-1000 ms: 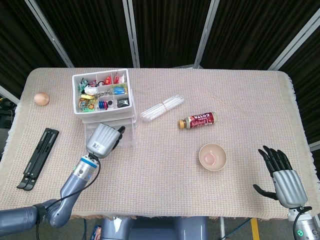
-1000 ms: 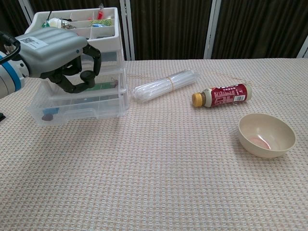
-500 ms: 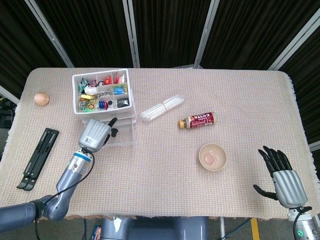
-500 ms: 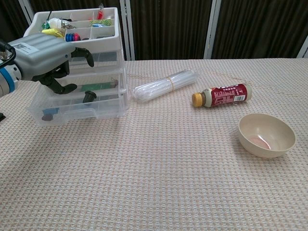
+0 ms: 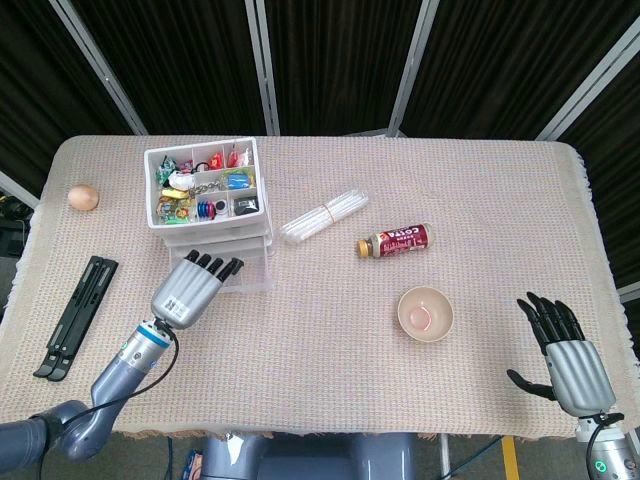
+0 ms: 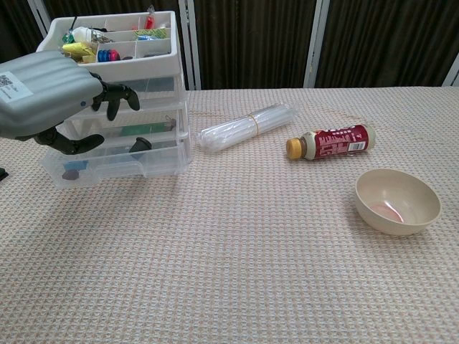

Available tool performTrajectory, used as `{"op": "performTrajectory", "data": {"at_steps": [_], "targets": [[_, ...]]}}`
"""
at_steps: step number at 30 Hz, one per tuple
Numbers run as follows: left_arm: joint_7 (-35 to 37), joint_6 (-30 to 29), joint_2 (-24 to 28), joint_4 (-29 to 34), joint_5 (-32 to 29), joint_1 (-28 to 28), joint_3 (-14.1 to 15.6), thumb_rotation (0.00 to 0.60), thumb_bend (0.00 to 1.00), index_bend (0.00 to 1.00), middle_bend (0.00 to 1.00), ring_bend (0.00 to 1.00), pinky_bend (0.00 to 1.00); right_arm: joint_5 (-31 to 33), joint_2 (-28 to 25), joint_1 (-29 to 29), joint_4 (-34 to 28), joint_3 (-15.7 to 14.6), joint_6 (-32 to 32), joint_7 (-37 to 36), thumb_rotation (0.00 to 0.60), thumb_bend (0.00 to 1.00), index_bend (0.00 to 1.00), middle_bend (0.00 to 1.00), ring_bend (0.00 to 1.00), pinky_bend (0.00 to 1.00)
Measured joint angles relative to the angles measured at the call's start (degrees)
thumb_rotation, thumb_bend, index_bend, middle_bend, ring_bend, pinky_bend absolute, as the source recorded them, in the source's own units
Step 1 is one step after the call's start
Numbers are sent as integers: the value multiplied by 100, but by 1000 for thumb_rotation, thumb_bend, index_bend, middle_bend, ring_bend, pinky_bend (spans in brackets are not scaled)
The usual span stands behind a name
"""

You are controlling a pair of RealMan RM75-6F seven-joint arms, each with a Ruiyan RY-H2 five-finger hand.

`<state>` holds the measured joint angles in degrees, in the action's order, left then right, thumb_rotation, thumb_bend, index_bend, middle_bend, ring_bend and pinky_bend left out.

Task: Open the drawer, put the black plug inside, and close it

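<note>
The clear three-tier drawer unit (image 6: 154, 93) stands at the back left, its bottom drawer (image 6: 115, 163) pulled out. Inside that drawer lies the black plug (image 6: 140, 145), next to a green item. My left hand (image 6: 46, 97) hovers in front of and above the open drawer with fingers spread, holding nothing. From the head view the left hand (image 5: 190, 288) covers the front left part of the drawer (image 5: 252, 278) and partly hides the plug. My right hand (image 5: 562, 352) hovers open over the table's front right, far from everything.
The unit's top tray (image 5: 203, 182) holds several small colourful items. A bundle of clear tubes (image 5: 325, 215), a red-labelled bottle (image 5: 395, 241) and a beige bowl (image 5: 426, 313) lie mid-table. An egg (image 5: 83, 197) and a black folded stand (image 5: 75, 315) sit at the left.
My left hand uncurled its fingers over the bottom drawer, left the black plug lying inside it, and drew back toward the front edge. The right hand stayed still.
</note>
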<state>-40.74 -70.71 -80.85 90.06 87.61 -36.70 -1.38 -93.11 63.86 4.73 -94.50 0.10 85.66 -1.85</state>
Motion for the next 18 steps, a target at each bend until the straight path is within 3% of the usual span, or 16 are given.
{"op": "performTrajectory", "data": {"at_steps": [1,3,8,18], "targets": [[-10,-30,62,-40,235,2,103,600,418,230,85,25,149,0,1,0,-1,0,-1,2,600,80,22,0,0,0],[-54,-64,247,-122,798,4,384,600,421,221,35,1,84,-4,4,-1,0,1,5,7,600,80,22,0,0,0],[-386,120,837,-168,1697,-25,1069,600,421,196,0,0,82,0,8,-6,-7,3,12,20,600,79,22,0,0,0],[-868,1206,1292,-41,2156,-305,1441,600,438,195,0,0,81,13,5,-7,-14,9,10,16,600,79,22,0,0,0]]}}
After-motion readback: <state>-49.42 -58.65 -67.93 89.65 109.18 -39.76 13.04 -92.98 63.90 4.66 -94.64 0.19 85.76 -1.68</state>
